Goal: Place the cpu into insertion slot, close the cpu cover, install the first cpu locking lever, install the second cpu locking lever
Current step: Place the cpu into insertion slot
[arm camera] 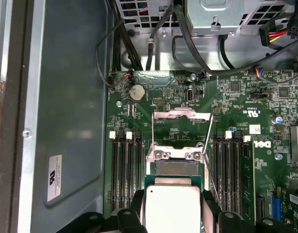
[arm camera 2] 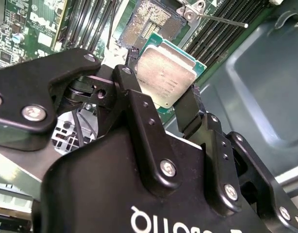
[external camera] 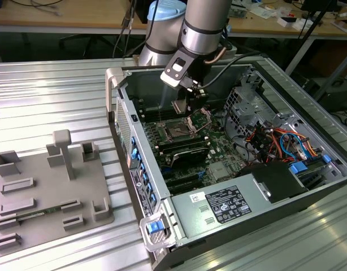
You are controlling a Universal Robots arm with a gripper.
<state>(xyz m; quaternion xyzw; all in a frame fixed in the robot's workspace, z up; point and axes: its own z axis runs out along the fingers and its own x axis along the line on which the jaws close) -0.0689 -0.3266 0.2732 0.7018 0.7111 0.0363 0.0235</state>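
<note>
your cpu (arm camera 2: 166, 77) is in the tool (arm camera 2: 161, 85), silvery face towards the second wrist view, with faint print on the metal. the two black fingers (arm camera 2: 132, 90) pinch it by opposite edges. in the first wrist view the cpu (arm camera: 173, 208) hangs between the fingertips of the tool (arm camera: 172, 216), above the green board and just beside the insertion slot (arm camera: 180, 168), not in it. in the second wrist view the insertion slot (arm camera 2: 149, 22) lies bare, its grid of contacts showing. the cpu cover (arm camera: 182, 115) stands tipped up on the far side of the socket, and a thin lever rod (arm camera: 153, 133) runs along its side. long black memory slots (arm camera: 124, 170) flank the socket. white lettering is printed on the board, and a white sticker (arm camera: 54, 177) sits on the grey case wall. in the exterior view the tool (external camera: 187, 104) reaches down into the open computer case (external camera: 120, 101), whose power supply bears a white printed label (external camera: 227, 204). the case lies on a ribbed metal desk (external camera: 49, 96), with a grey fixture tray (external camera: 49, 197) to the exterior view's left.
</note>
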